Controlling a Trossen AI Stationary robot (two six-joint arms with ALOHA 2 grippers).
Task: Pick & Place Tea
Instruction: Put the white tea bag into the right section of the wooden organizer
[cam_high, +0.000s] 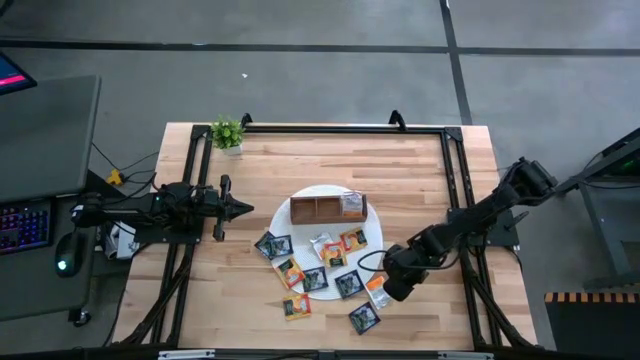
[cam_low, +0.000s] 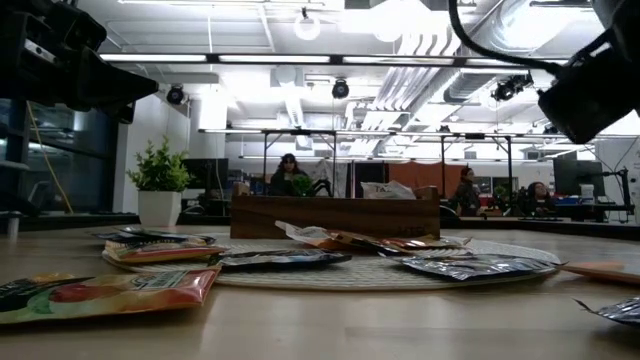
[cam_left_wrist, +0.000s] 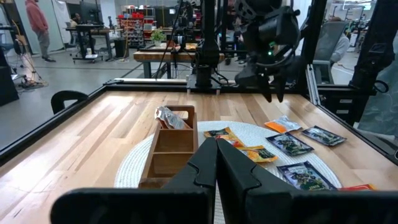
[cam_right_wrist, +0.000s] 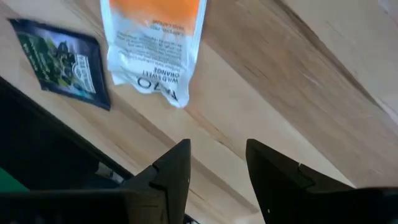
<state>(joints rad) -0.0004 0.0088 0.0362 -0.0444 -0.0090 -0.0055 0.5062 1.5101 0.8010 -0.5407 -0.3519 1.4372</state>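
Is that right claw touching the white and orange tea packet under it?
Apart. The right wrist view shows the right gripper open, bare wood between its fingertips and the white-orange sachet.

The table (cam_high: 330, 150) is evenly and brightly lit from above by ceiling tubes (cam_low: 300, 60), which are seen blown out with glare. Only soft, faint shadows are cast. Nearest the low camera, a sachet (cam_low: 110, 292) is blurred. Just beyond the right fingers (cam_right_wrist: 168, 171), an orange sachet (cam_right_wrist: 152, 46) is rendered slightly soft. The left fingers (cam_left_wrist: 208, 165) are shown dark and out of focus.
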